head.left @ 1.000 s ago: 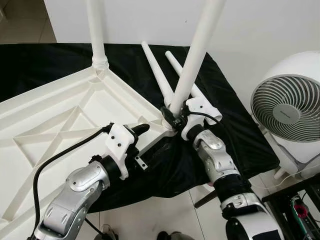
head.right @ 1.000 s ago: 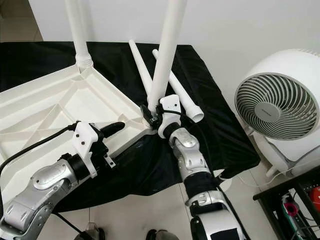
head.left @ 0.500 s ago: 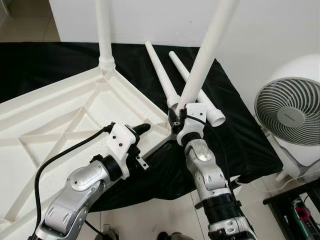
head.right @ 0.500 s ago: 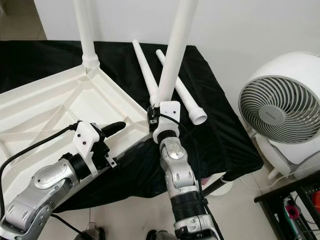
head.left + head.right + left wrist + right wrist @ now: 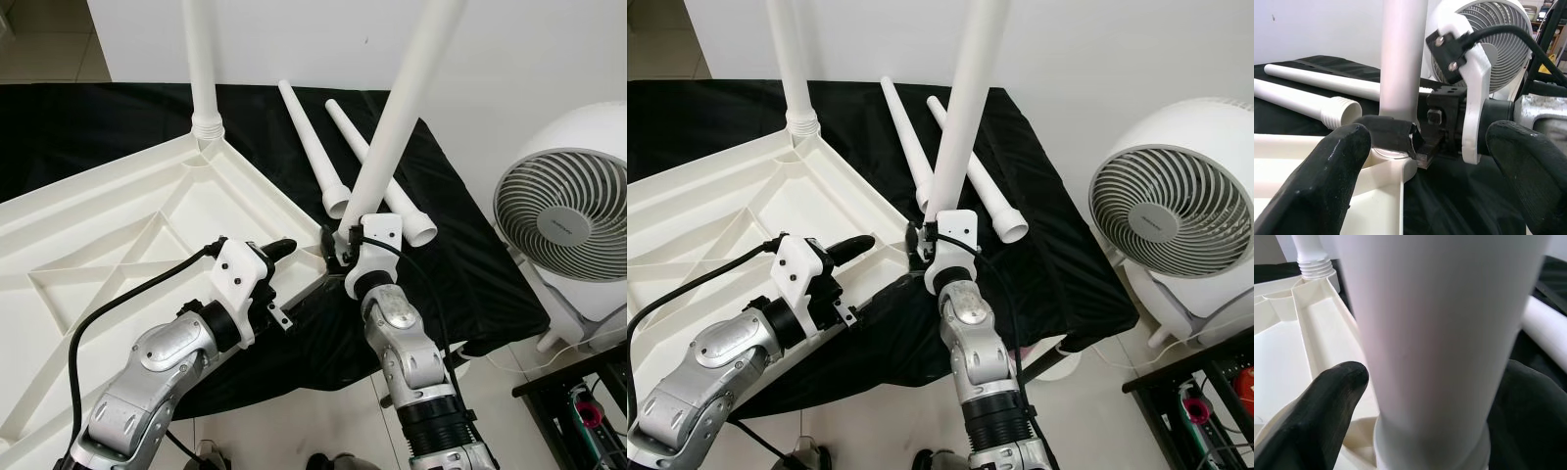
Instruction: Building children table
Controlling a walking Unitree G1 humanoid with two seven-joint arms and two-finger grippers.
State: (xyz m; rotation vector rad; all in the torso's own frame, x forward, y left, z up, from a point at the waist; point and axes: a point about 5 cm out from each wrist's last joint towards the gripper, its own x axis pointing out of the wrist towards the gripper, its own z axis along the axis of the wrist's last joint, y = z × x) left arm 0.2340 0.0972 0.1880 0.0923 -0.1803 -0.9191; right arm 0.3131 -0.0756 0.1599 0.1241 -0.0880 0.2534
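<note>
The left gripper is held open over the upturned tabletop. At its near corner, the standing leg is between the open fingers of the right gripper, whose forearm has been swung in more upright since earlier.

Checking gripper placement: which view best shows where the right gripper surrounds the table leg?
The left wrist view: the right gripper's open fingers are around the table leg just above the tabletop corner. Eye views show it smaller; the right wrist view, just leg.
</note>
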